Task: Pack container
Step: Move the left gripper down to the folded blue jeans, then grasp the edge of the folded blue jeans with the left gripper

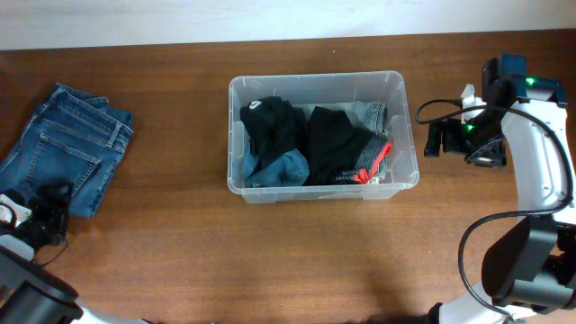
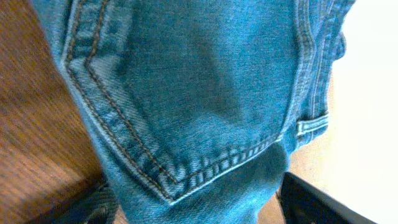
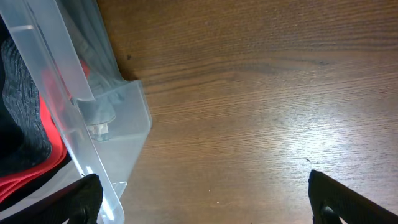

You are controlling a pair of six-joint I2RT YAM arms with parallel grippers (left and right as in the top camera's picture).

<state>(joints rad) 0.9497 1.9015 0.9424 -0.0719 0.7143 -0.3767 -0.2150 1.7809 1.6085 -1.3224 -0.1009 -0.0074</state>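
Tabletop in dark wood, seen from overhead: the container, a clear plastic bin with rounded corners and a thick rim, sits near the middle, long sides running left to right. It is already loaded with a black garment at its left, a second black garment at centre, blue fabric against the near wall, pale denim in the far right corner and a red item by the right wall. None of it rises above the rim.

Folded jeans lie well apart at the far left, a broad band of wood showing between their right edge and the bin's left wall. The left tool sits at the jeans' near edge. In its wrist view the denim fills the middle of the frame, a pocket seam running across, and the left tool looks spread wide, with one dark finger low at the right and the other blurred low at the left.

The right tool hangs just beside the container's right wall, not touching. Its wrist view shows the right tool standing wide, wood grain between its fingers, the bin's corner at the left edge and open tabletop stretching away to the right
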